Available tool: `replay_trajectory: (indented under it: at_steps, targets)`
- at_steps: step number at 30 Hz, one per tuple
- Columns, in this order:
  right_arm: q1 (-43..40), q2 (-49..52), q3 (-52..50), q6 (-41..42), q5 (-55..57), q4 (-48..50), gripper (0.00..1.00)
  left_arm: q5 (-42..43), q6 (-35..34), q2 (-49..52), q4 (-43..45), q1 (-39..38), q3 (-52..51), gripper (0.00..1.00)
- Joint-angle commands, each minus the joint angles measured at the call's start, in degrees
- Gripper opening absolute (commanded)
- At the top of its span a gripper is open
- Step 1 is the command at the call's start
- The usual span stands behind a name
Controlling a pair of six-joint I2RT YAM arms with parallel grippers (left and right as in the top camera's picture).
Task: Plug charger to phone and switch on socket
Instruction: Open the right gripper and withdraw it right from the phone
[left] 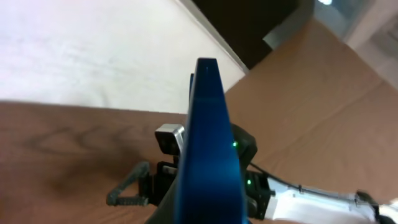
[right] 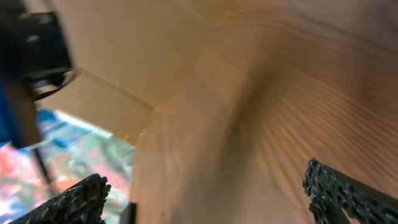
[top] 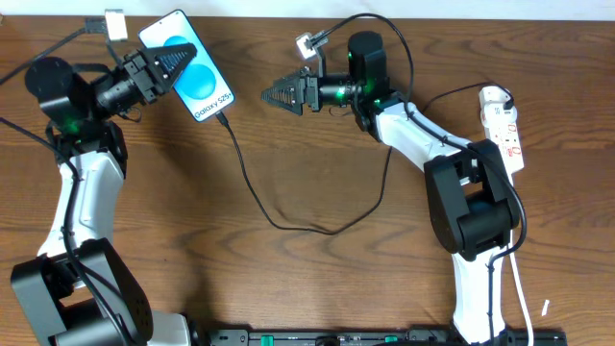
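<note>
Phone [top: 204, 86] between left fingers [top: 169, 63], well apart from right fingers [top: 282, 96]

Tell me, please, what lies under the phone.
Around the phone mostly the wooden table shows. The phone itself covers whatever lies directly beneath it, and the left gripper, shut on it, hides part of its screen.

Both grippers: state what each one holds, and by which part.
Left gripper is shut on the slim blue-screened smartphone, gripping the half away from the thin black charger cable. Right gripper is open, holding nothing.
</note>
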Motion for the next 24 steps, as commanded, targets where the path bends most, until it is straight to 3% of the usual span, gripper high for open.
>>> replay_trajectory:
  at_steps: [1,9,24]
  targets:
    - [-0.1,-0.9,0.9,-5.3,8.1,-4.3,0.99,-3.6,-0.3,-0.5,-3.6,0.3,0.5,0.07]
    - [-0.1,-0.9,0.9,-10.3,14.8,-11.7,0.99,-6.3,5.0,-0.5,-13.9,0.2,0.5,0.07]
    - [-0.3,-0.9,0.9,-11.6,22.2,-13.9,0.99,-7.5,13.1,3.7,-28.0,0.1,0.5,0.07]
